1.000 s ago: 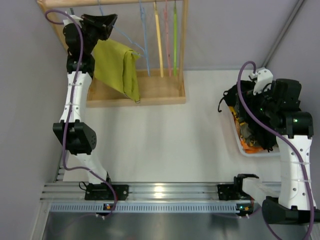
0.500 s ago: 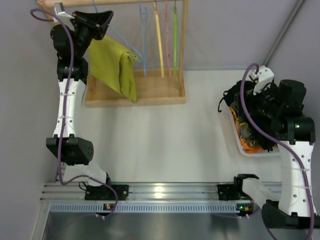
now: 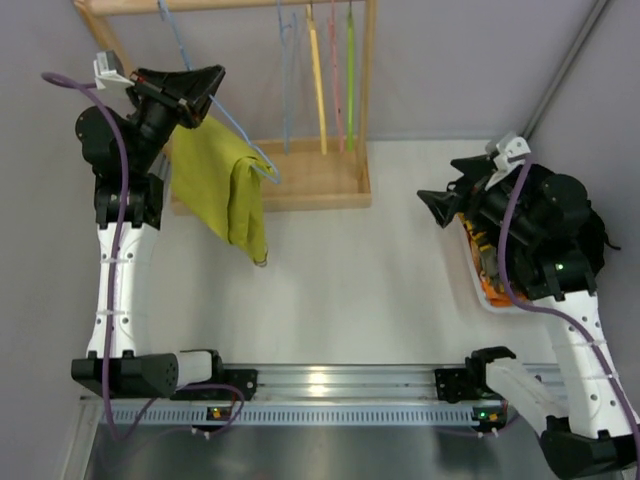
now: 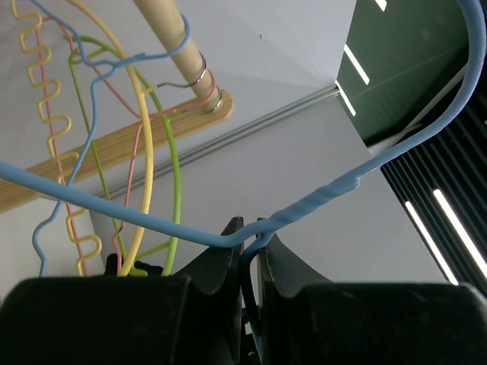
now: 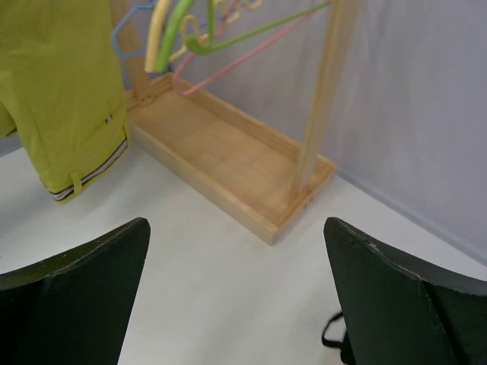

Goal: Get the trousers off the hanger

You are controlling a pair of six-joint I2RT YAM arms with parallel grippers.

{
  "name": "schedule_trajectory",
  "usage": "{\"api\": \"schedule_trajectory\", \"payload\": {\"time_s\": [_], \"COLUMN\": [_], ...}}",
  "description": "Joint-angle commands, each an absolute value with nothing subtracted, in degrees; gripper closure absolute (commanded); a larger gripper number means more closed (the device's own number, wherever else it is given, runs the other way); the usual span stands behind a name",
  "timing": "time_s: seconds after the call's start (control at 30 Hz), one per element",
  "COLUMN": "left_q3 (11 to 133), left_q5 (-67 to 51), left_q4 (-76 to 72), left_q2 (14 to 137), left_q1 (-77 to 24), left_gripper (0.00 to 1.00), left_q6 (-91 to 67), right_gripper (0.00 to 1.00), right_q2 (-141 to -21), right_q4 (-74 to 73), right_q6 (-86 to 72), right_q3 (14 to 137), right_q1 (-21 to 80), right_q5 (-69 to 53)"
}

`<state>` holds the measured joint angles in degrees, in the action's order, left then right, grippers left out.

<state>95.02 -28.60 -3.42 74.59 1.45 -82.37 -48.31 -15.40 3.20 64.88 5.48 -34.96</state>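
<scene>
Hold stage — L gripper (image 4: 249,230) jaws clamped on hanger (image 4: 114,206) neck, trousers (image 3: 215,185) draped. Next, likely: R gripper (image 5: 236,228), jaws apart, reaches 9 o'clock, pulls cloth.

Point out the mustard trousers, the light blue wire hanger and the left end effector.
Trousers (image 3: 212,182): top external view, middle of the hanging cloth.
Hanger (image 4: 323,198): left wrist view, twisted wire of its neck.
Left end effector (image 4: 248,228): left wrist view, between fingertips shut on the wire.
</scene>
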Motion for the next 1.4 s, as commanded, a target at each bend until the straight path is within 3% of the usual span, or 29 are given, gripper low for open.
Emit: {"api": "schedule_trajectory", "payload": {"time_s": [0.0, 0.27, 0.57, 0.93, 1.37], "left_q3": [92.64, 91.05, 92.37, 93.43, 95.45], "left_q5": [-30.67, -32.60, -34.63, -34.72, -34.54], "left_q4": [-13.10, -13.18, -13.27, -13.27, -13.27], "left_q2": [69.97, 63.72, 63.19, 62.93, 63.46], "left_q1": [1.67, 1.76, 1.67, 1.67, 1.67], "left_gripper": [1.00, 1.00, 1.00, 1.00, 1.00], "left_q6": [-85.25, -79.82, -79.19, -80.07, -81.04], "right_gripper": [0.01, 0.01, 0.01, 0.08, 0.09], "right_q2": [-50.27, -56.77, -65.03, -76.80, -86.92], "right_q4": [-2.29, 9.83, 24.50, 32.34, 33.75], "right_q6": [2.81, 7.64, 13.18, 21.45, 19.77], "right_q3": [63.47, 60.55, 61.09, 64.50, 73.56], "right_q1": [12.99, 36.87, 53.51, 64.07, 65.48], "right_q5": [-34.72, -20.60, -8.96, -3.43, -2.02]}}
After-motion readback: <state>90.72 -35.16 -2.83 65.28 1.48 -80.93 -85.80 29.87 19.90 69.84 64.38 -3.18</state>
